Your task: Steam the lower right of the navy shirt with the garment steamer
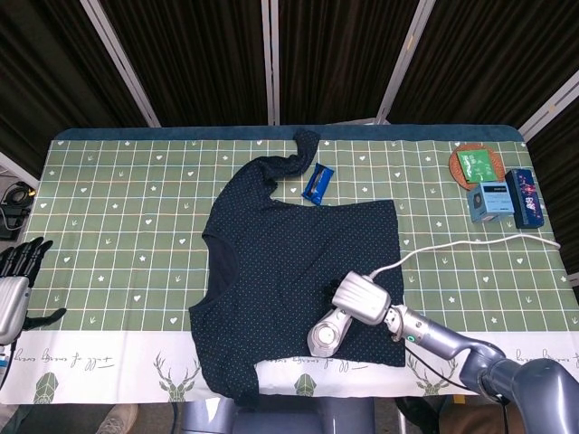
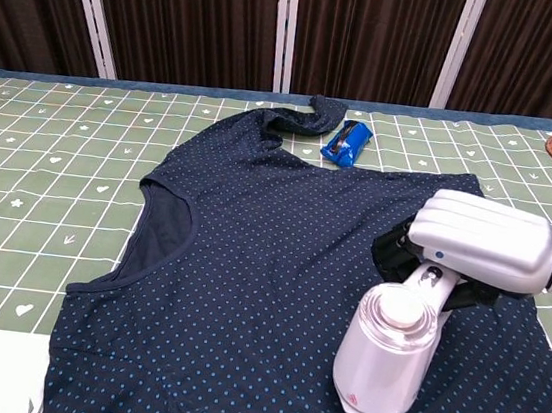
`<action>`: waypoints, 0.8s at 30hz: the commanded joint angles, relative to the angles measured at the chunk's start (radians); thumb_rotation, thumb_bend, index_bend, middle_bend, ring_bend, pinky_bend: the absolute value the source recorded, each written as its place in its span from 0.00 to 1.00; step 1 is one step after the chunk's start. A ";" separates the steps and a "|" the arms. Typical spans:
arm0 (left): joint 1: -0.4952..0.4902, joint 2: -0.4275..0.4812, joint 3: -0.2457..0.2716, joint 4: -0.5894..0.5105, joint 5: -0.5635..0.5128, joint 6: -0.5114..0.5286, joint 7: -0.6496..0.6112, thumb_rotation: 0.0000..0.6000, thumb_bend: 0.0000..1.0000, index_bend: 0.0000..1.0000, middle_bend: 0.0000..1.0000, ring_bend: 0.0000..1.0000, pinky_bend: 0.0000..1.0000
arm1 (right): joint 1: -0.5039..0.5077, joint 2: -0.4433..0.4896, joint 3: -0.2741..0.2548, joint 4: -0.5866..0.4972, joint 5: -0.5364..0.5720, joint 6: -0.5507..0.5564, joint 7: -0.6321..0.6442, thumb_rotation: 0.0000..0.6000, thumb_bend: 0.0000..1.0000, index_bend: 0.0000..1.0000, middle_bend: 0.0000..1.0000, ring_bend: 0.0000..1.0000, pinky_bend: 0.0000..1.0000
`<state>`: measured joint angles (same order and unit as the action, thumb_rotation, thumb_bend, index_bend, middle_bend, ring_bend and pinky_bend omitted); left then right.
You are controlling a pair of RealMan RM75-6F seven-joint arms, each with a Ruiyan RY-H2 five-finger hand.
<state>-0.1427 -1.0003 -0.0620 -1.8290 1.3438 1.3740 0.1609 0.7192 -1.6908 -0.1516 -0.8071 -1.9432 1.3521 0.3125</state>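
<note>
While I'm running the right hand (image 2: pixel 483 242) from my end, it's gripping the white handheld garment steamer (image 2: pixel 389 356) by the handle, fingers wrapped tight around it, with the round head tipped down over the near right part of the navy blue dotted shirt (image 1: pixel 298 271). I can't tell if the head is actually touching the fabric or just sitting above it. That shirt is lying flat on the green checked tablecloth (image 1: pixel 127 226), collar facing the left side, one sleeve bunched up at the far edge. A white cord (image 1: pixel 470 244) is trailing from the steamer across the cloth toward the right edge of the table. My left hand (image 1: pixel 16 280) is hanging off the left edge of the table, well apart from the shirt, dark fingers spread and holding nothing. Just beside that bunched sleeve a small blue packet (image 1: pixel 317 183) is lying on the cloth. Over at the far right corner I'm seeing a round woven coaster (image 1: pixel 477 166) with something green on it, a light blue box (image 1: pixel 491 201) and a dark blue box (image 1: pixel 525 197) next to each other.
</note>
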 commanded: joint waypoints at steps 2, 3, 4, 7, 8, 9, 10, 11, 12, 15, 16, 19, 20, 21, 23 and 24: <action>0.000 -0.003 0.001 0.000 -0.001 0.000 0.005 1.00 0.00 0.00 0.00 0.00 0.00 | -0.008 -0.036 0.004 0.068 0.021 -0.002 0.038 1.00 0.97 0.77 0.60 0.61 0.88; 0.000 -0.003 0.001 0.000 -0.002 0.000 0.006 1.00 0.00 0.00 0.00 0.00 0.00 | -0.007 -0.040 0.001 0.083 0.020 0.000 0.047 1.00 0.97 0.77 0.60 0.61 0.88; 0.000 -0.004 0.001 0.000 -0.002 0.001 0.007 1.00 0.00 0.00 0.00 0.00 0.00 | -0.006 -0.044 -0.002 0.099 0.018 0.003 0.057 1.00 0.97 0.77 0.60 0.61 0.88; -0.001 -0.005 0.001 0.000 -0.004 0.001 0.008 1.00 0.00 0.00 0.00 0.00 0.00 | -0.011 -0.061 -0.010 0.150 0.019 0.015 0.099 1.00 0.97 0.77 0.60 0.61 0.88; -0.001 -0.005 0.001 0.000 -0.004 0.000 0.009 1.00 0.00 0.00 0.00 0.00 0.00 | -0.014 -0.070 -0.013 0.174 0.020 0.019 0.110 1.00 0.97 0.77 0.60 0.61 0.88; -0.001 -0.005 0.001 0.001 -0.004 0.000 0.010 1.00 0.00 0.00 0.00 0.00 0.00 | -0.015 -0.076 -0.016 0.189 0.020 0.022 0.117 1.00 0.97 0.77 0.60 0.61 0.88; -0.001 -0.006 0.001 0.001 -0.004 0.000 0.011 1.00 0.00 0.00 0.00 0.00 0.00 | -0.018 -0.084 -0.020 0.211 0.020 0.025 0.126 1.00 0.97 0.77 0.60 0.61 0.88; -0.002 -0.006 0.001 0.001 -0.005 -0.001 0.011 1.00 0.00 0.00 0.00 0.00 0.00 | -0.019 -0.089 -0.023 0.227 0.019 0.026 0.132 1.00 0.97 0.77 0.60 0.61 0.88; -0.002 -0.007 0.001 0.000 -0.004 -0.001 0.011 1.00 0.00 0.00 0.00 0.00 0.00 | -0.021 -0.096 -0.027 0.248 0.018 0.029 0.140 1.00 0.97 0.77 0.60 0.61 0.88; -0.002 -0.007 0.001 0.001 -0.003 0.001 0.012 1.00 0.00 0.00 0.00 0.00 0.00 | -0.024 -0.109 -0.037 0.302 0.014 0.041 0.160 1.00 0.98 0.76 0.60 0.61 0.88; -0.002 -0.008 0.001 0.001 -0.004 0.002 0.012 1.00 0.00 0.00 0.00 0.00 0.00 | -0.026 -0.112 -0.039 0.319 0.014 0.045 0.166 1.00 0.98 0.76 0.60 0.61 0.88; -0.001 -0.008 0.001 0.000 -0.004 0.003 0.014 1.00 0.00 0.00 0.00 0.00 0.00 | -0.038 -0.122 -0.046 0.377 0.018 0.055 0.181 1.00 0.98 0.76 0.60 0.61 0.88; -0.001 -0.007 0.001 0.000 -0.004 0.003 0.014 1.00 0.00 0.00 0.00 0.00 0.00 | -0.042 -0.125 -0.048 0.393 0.018 0.059 0.183 1.00 0.98 0.76 0.60 0.61 0.88; -0.001 -0.008 0.001 0.000 -0.004 0.003 0.014 1.00 0.00 0.00 0.00 0.00 0.00 | -0.049 -0.128 -0.052 0.417 0.020 0.061 0.188 1.00 0.97 0.76 0.60 0.61 0.88; -0.002 -0.008 0.002 0.000 -0.003 0.002 0.015 1.00 0.00 0.00 0.00 0.00 0.00 | -0.059 -0.131 -0.056 0.445 0.024 0.062 0.198 1.00 0.93 0.76 0.60 0.61 0.88; -0.002 -0.008 0.002 -0.001 -0.003 0.001 0.016 1.00 0.00 0.00 0.00 0.00 0.00 | -0.066 -0.133 -0.057 0.464 0.028 0.060 0.208 1.00 0.87 0.75 0.60 0.61 0.88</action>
<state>-0.1451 -1.0085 -0.0598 -1.8295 1.3404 1.3750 0.1766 0.6680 -1.8165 -0.2020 -0.3718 -1.9215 1.4087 0.5038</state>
